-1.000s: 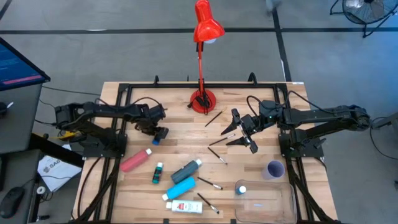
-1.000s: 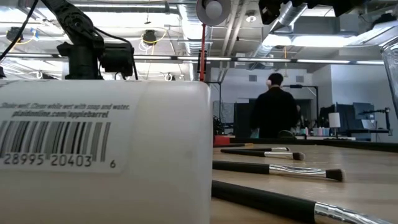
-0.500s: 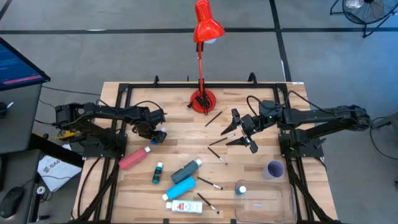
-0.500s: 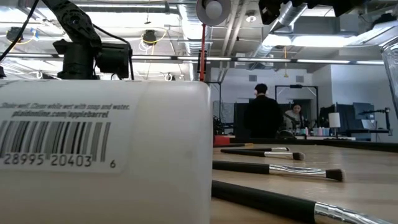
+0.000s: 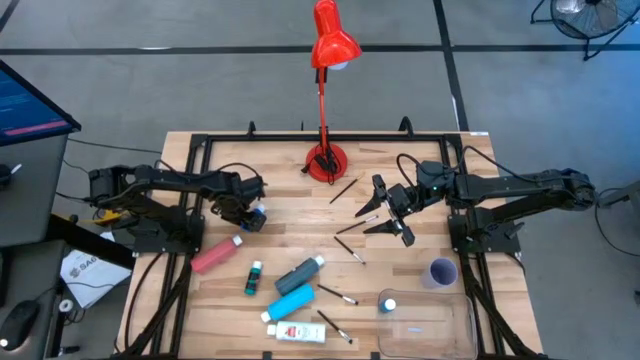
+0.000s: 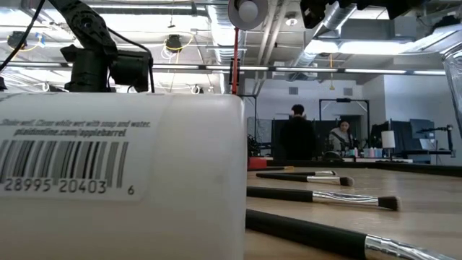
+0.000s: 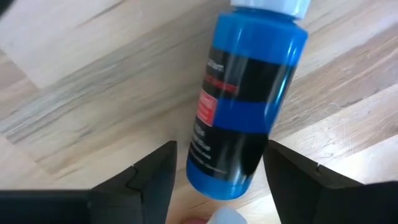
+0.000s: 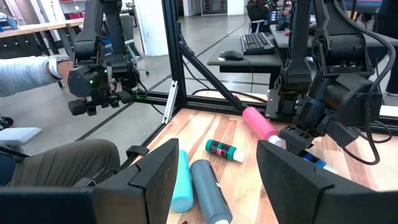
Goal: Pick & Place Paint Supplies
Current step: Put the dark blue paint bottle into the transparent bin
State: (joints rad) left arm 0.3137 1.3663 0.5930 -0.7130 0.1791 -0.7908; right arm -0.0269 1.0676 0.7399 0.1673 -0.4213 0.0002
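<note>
A blue bottle [image 7: 249, 106] with a white cap lies on its side on the wood at the table's left. My left gripper [image 5: 243, 209] points down over it, open, one finger on each side of the bottle's bottom end [image 7: 224, 177]. My right gripper [image 5: 392, 212] hangs level above the table's right half, open and empty. On the near part of the table lie a pink bottle [image 5: 215, 255], a small green bottle [image 5: 254, 277], a teal bottle [image 5: 300, 272], a blue tube [image 5: 290, 300], a white tube [image 5: 295, 331] and several thin brushes [image 5: 348, 250]. My left gripper stands from above over the blue bottle's bottom end, fingers across the bottle. One finger [image 7: 283, 177] shows no gap to the bottle's side; whether it touches, I cannot tell. The bottle lies flat on the wood.
A red desk lamp [image 5: 325, 150] stands at the far middle. A lilac cup [image 5: 442, 272] and a clear tray [image 5: 440, 330] holding a small bottle [image 5: 387, 303] sit at the near right. A person's arm [image 8: 25, 74] shows beyond the table's near side.
My left gripper has tipped a little over the blue bottle, which lies where it was. My right arm has kept still.
</note>
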